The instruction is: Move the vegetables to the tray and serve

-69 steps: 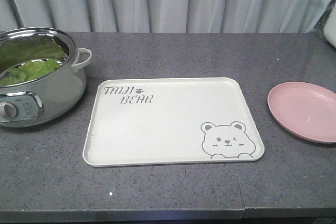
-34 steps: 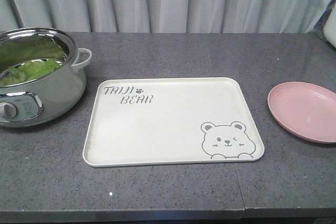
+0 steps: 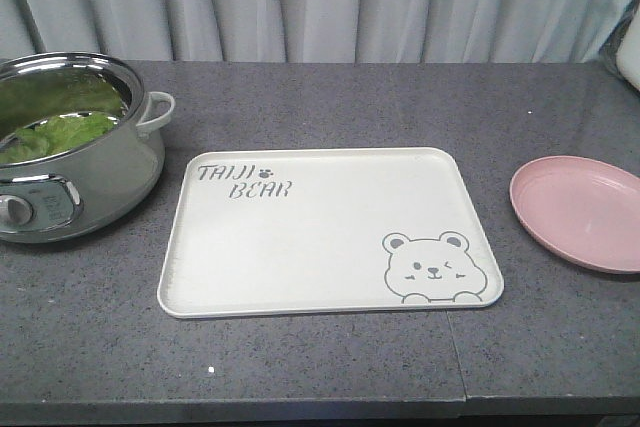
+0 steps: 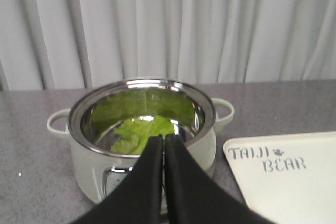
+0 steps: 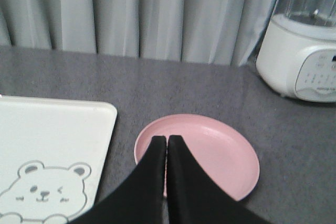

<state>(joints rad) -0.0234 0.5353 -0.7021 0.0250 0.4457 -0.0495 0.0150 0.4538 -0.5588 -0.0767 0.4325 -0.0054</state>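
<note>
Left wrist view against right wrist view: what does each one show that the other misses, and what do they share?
Only the left wrist view: the pot with lettuce leaves inside, the TAIJI BEAR lettering, and the left gripper, closed and empty.
Only the right wrist view: the empty pink plate, a white appliance at the back right, the bear drawing, and the right gripper, closed and empty.
Both: part of the tray, still bare, the grey countertop and the curtain.

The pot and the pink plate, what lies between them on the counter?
The cream tray, lying flat with nothing on it, as the front-facing view shows.
</note>
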